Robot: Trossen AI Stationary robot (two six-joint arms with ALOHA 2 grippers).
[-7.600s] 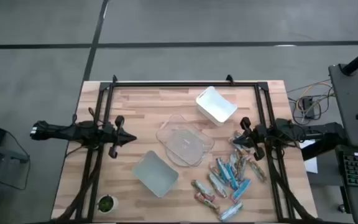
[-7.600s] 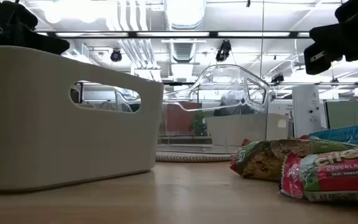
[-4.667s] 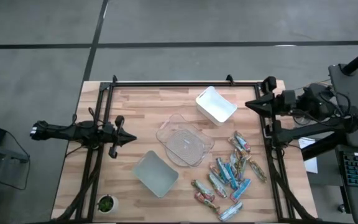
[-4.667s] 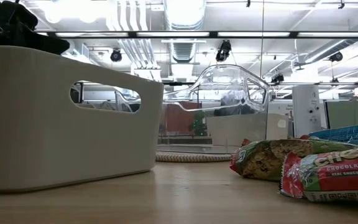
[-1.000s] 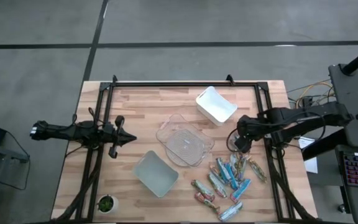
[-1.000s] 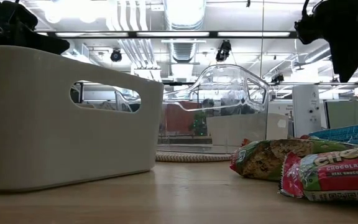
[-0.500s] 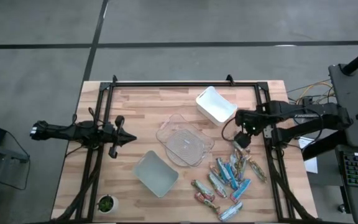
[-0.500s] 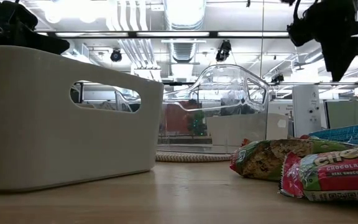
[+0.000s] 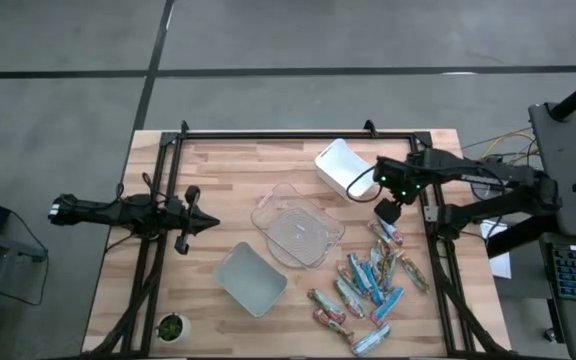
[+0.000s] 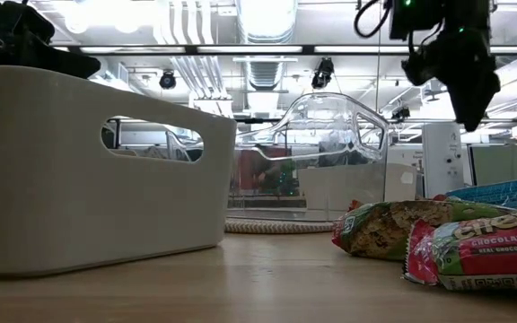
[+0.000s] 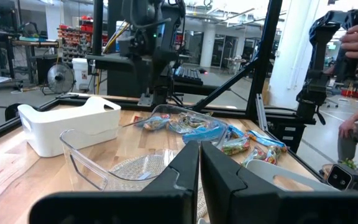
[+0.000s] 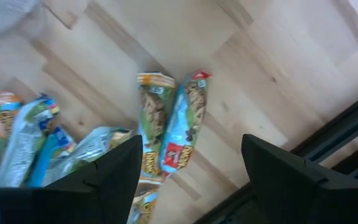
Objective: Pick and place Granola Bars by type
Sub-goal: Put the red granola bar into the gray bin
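Big picture first: the worktop (image 9: 218, 180) carries three bins, a white bin (image 9: 346, 168) at the far side, a clear bin (image 9: 296, 226) in the middle and a grey-green bin (image 9: 249, 278) nearer the front. None of them shows a bar inside from above, so you're basically at the start of sorting.

The bars (image 9: 373, 280) are all in a loose heap on the right side of the worktop, right of the clear bin, some overlapping and some lying crosswise. Blue, red/pink and greenish-brown wrappers are mixed together.

Your right pincer (image 9: 388, 212) hangs above the far end of that heap, just beside the white bin, fingers spread wide with nothing between them. Its wrist view looks straight down on a blue bar (image 12: 182, 127) and a green bar (image 12: 153, 121) lying side by side, touching along their long edges.

The left pincer (image 9: 200, 223) waits off on the left edge, fingers pressed together, empty.

On handling, I'd guess these are light and a bit squashy, and the foil wrappers look slick, so they could skate or pivot if you pinch a corner. Go across the narrow width at mid-length, not at the crimped ends. Since those two are touching, watch that a finger doesn't drag the neighbour along; picking the outer one first looks easier.
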